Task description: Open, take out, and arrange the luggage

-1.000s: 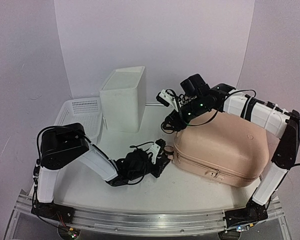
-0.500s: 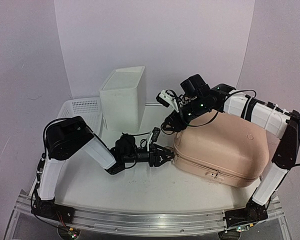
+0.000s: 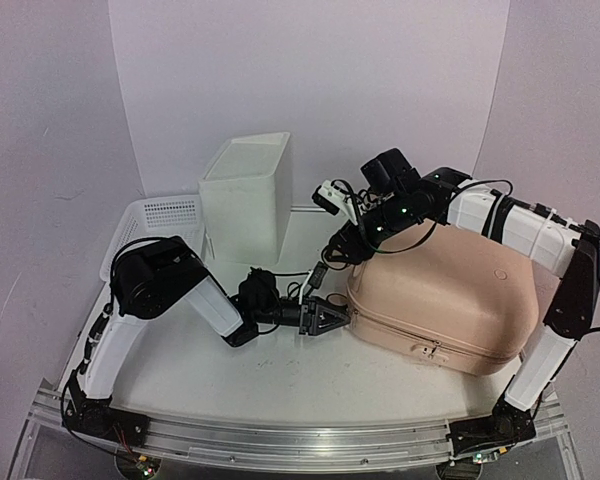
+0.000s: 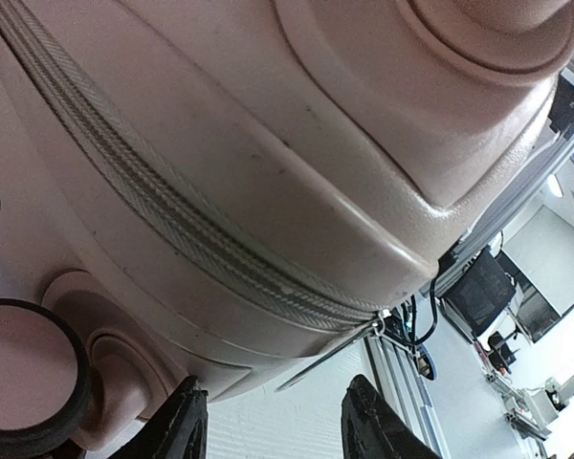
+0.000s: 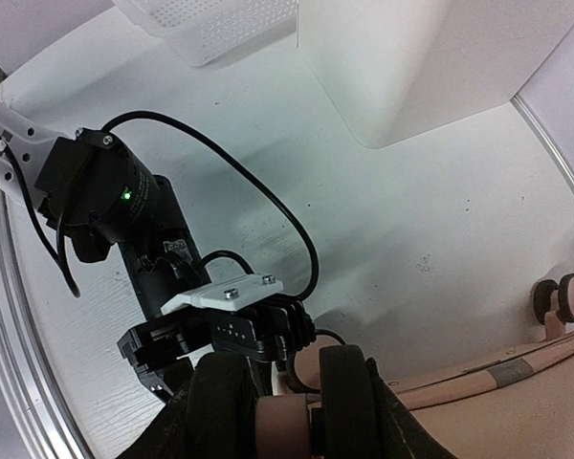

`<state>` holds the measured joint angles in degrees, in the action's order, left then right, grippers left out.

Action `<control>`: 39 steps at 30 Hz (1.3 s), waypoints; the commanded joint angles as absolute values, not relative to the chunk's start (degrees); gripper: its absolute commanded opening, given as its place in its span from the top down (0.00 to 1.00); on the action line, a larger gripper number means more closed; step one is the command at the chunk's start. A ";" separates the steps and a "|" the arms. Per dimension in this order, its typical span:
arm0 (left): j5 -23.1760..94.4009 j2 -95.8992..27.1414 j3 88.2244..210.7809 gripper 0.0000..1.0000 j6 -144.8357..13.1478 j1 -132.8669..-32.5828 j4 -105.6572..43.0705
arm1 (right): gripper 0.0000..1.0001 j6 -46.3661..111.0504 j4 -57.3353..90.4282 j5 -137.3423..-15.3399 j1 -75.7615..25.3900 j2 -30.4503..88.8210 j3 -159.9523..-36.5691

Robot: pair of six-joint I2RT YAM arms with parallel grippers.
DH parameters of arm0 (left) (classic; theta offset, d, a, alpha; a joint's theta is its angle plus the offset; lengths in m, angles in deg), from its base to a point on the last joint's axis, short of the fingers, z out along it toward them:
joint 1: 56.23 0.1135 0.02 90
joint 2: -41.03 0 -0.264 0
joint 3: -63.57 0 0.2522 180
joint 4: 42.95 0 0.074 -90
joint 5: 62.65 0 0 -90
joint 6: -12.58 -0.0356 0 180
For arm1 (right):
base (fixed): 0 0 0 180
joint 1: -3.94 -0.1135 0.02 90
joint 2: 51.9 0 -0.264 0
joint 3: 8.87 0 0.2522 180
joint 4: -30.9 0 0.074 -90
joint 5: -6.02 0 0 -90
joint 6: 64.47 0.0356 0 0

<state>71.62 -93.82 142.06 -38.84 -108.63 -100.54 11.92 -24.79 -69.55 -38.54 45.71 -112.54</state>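
Observation:
The peach-pink luggage [image 3: 450, 290] lies flat and zipped shut on the table's right half. My left gripper [image 3: 330, 318] is low against its left edge, jaws open. In the left wrist view the shell and zipper seam [image 4: 172, 210] fill the frame. The metal zipper pull [image 4: 330, 352] hangs just above the gap between my left gripper's [image 4: 273, 430] open fingers, held by neither. A caster wheel [image 4: 24, 373] shows at lower left. My right gripper [image 3: 338, 252] is at the luggage's far left corner, shut on a black-and-pink caster wheel [image 5: 349, 392].
A tall white plastic box [image 3: 245, 195] stands at the back centre, with a white mesh basket [image 3: 160, 225] to its left. Another small caster [image 5: 560, 298] sticks out at the luggage's far edge. The left arm's wrist and cable [image 5: 124, 201] lie just below the right gripper.
The left wrist has swung up and back, bringing its gripper level against the luggage's left edge, and its jaws have opened somewhat wider. The right arm has not moved.

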 commanded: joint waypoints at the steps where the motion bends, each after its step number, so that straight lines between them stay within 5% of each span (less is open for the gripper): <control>1: 75.13 -93.36 145.25 0.52 -37.89 -109.90 -106.60 | 1.00 19.12 -19.33 -64.68 -39.83 41.15 -115.89; 5: 73.29 -92.76 144.62 0.52 -38.50 -110.03 -106.81 | 1.00 19.11 -19.33 -64.65 -39.83 40.83 -115.79; 9: 73.40 -91.52 144.07 0.66 -39.47 -111.06 -107.51 | 1.00 19.07 -19.33 -64.85 -39.83 40.74 -115.62; 15: 69.03 -91.38 143.11 0.63 -39.57 -111.69 -108.42 | 1.00 19.11 -19.33 -64.74 -39.83 40.65 -115.79; 20: 67.86 -92.10 143.35 0.73 -36.31 -111.68 -111.89 | 1.00 19.11 -19.33 -65.00 -39.83 40.71 -115.59; 39: 46.77 -88.84 137.74 0.80 -45.45 -114.94 -111.58 | 1.00 19.99 -19.05 -65.26 -39.92 41.24 -115.23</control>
<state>53.98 -93.16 137.12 -41.52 -113.44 -107.49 12.12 -24.79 -69.57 -38.54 45.71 -112.54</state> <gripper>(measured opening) 0.206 0.496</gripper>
